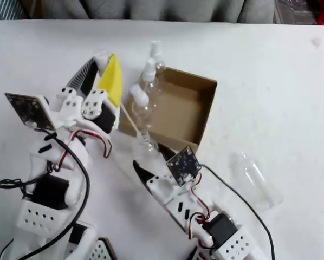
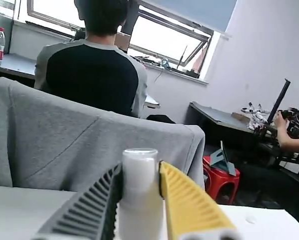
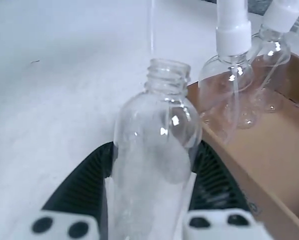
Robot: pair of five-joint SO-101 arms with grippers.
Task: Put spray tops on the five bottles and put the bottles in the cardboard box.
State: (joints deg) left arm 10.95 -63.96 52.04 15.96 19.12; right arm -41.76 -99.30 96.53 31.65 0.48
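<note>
Presently your right end effector (image 3: 154, 150) pinches the open bottle (image 3: 157, 130) just beside the cardboard box (image 3: 269, 165), likely to steady its neck for capping. Your left end effector (image 2: 139, 167) is clamped on a spray top (image 2: 139, 200), its dip tube (image 1: 134, 123) slanting toward that neck. Three capped bottles (image 1: 142, 105) stand in the box; one bare bottle (image 1: 254, 181) lies on the worktop (image 1: 270, 81)
</note>
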